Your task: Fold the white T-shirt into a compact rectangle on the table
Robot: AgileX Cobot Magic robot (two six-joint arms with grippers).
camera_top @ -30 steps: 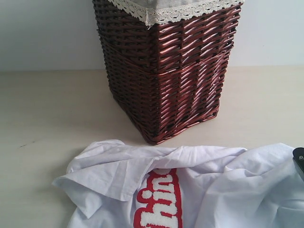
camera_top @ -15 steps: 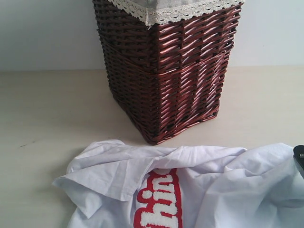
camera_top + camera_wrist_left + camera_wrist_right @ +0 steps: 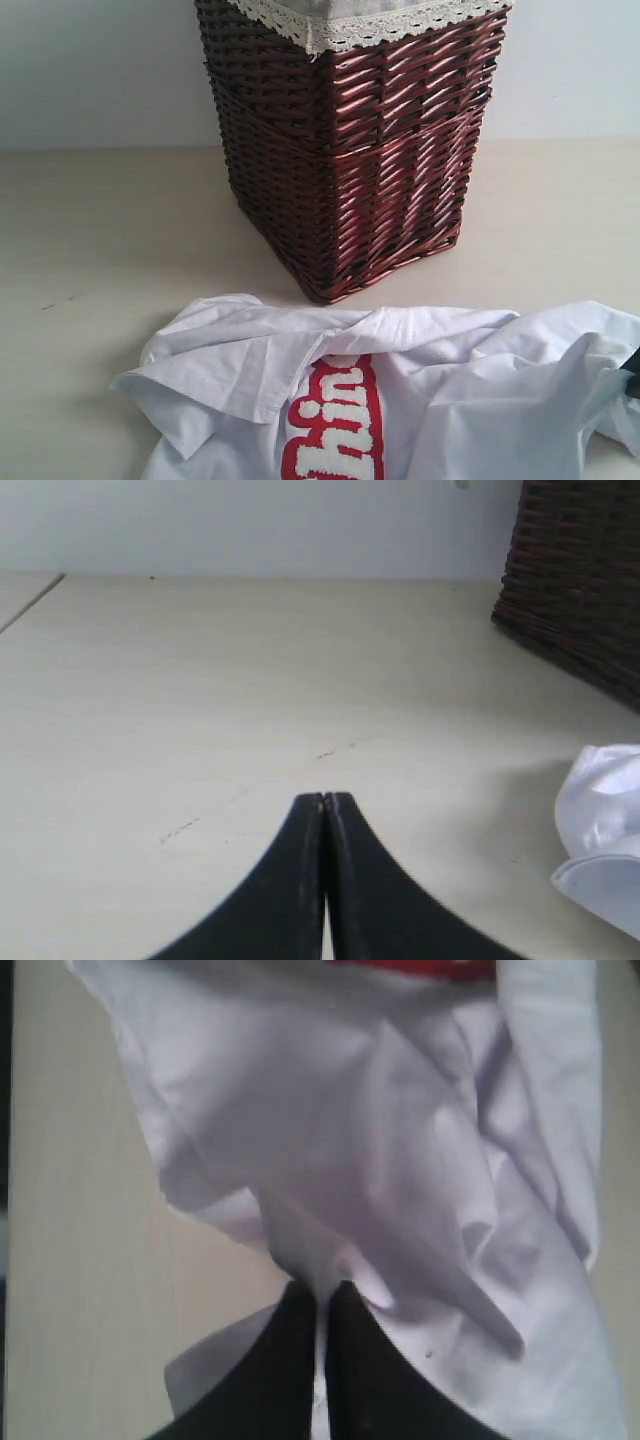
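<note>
Table [image 3: 100, 250] bearing a wicker basket [image 3: 350, 150]. In front of it the white T-shirt [image 3: 420, 400] lies crumpled, lettering up. The right gripper [image 3: 322, 1305] pinches a raised edge fold, probably to spread it. The left gripper [image 3: 325, 798], closed and empty, hovers over the table nearby.

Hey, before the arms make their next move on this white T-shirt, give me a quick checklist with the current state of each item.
1. Right hand gripping the white T-shirt: ok, shut on a fold.
2. Left hand ready to grasp: not ok, shut, empty, over bare table.
3. Shirt lying flat: not ok, crumpled, lettering partly covered.
4. Basket clear of the shirt: cannot tell, it stands close behind.
5. Shirt's near edge: cannot tell, out of frame.
</note>
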